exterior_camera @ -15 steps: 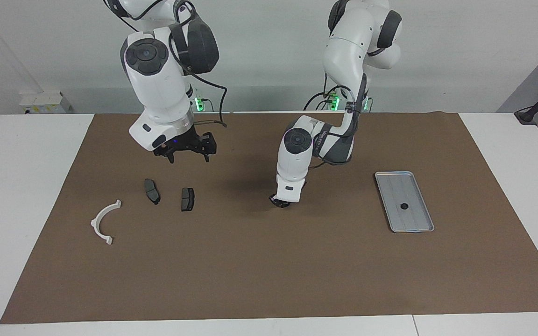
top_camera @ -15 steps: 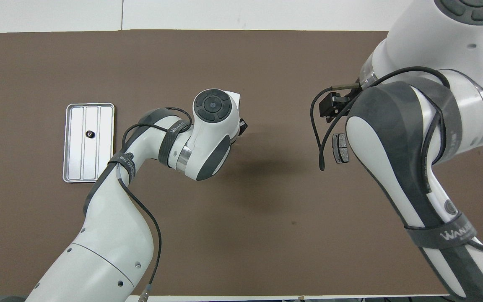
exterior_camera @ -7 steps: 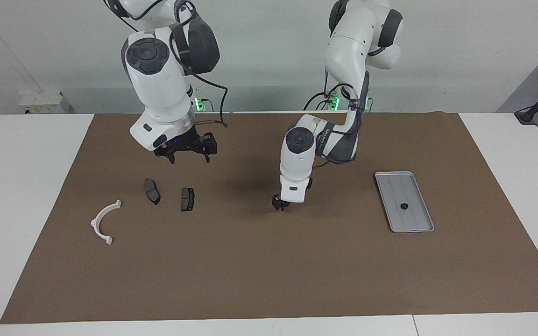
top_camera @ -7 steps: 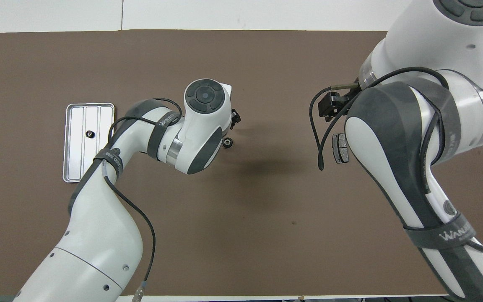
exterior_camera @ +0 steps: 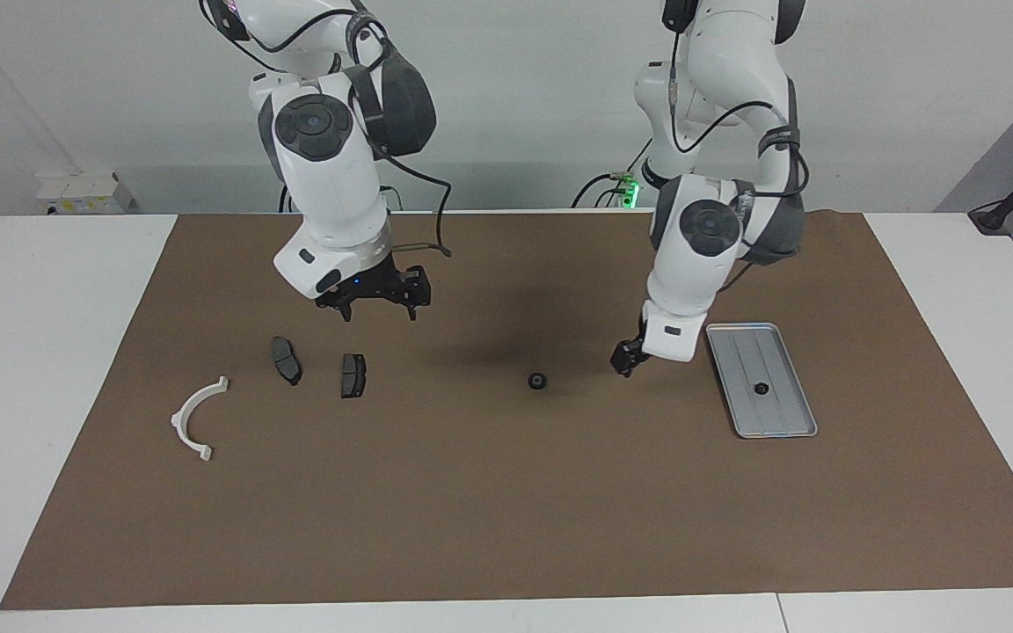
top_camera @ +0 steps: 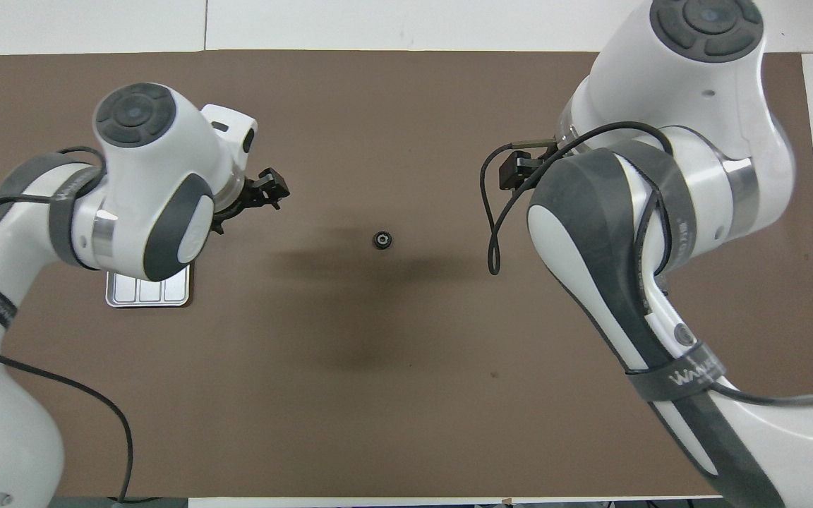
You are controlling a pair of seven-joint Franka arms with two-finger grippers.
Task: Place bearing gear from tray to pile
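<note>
Brown matting covers the worktop (exterior_camera: 489, 527), and at its middle a small black ring-shaped bearing gear (exterior_camera: 538, 381) lies alone, well apart from both the flat silver-grey ribbed metal tray (exterior_camera: 739, 338) toward the left arm's end and the pile toward the right arm's end. That midway spot, within both arms' reach, reads as a hand-over point: a judgement, not a thing seen. A second small dark gear (exterior_camera: 761, 388) sits on the tray. The pile is loose: two dark grey brake-pad-shaped pieces (exterior_camera: 287, 360) (exterior_camera: 353, 374) side by side and, nearer the mat's edge, a white semicircular plastic arc (exterior_camera: 196, 418).

Left end effector (exterior_camera: 626, 359) hangs empty well above the mat between the lone gear and the tray, beside the tray's rim, its fingers parted and pointing down from a forearm that slopes in from above the tray. Right end effector (exterior_camera: 375, 299) hovers over the mat close to the two pads, on the side farther from the robots, fingers spread wide and holding nothing, wrist tipped downward. Nothing touches the middle gear; carrying it on to the pile is the step left, probably the right arm's.
</note>
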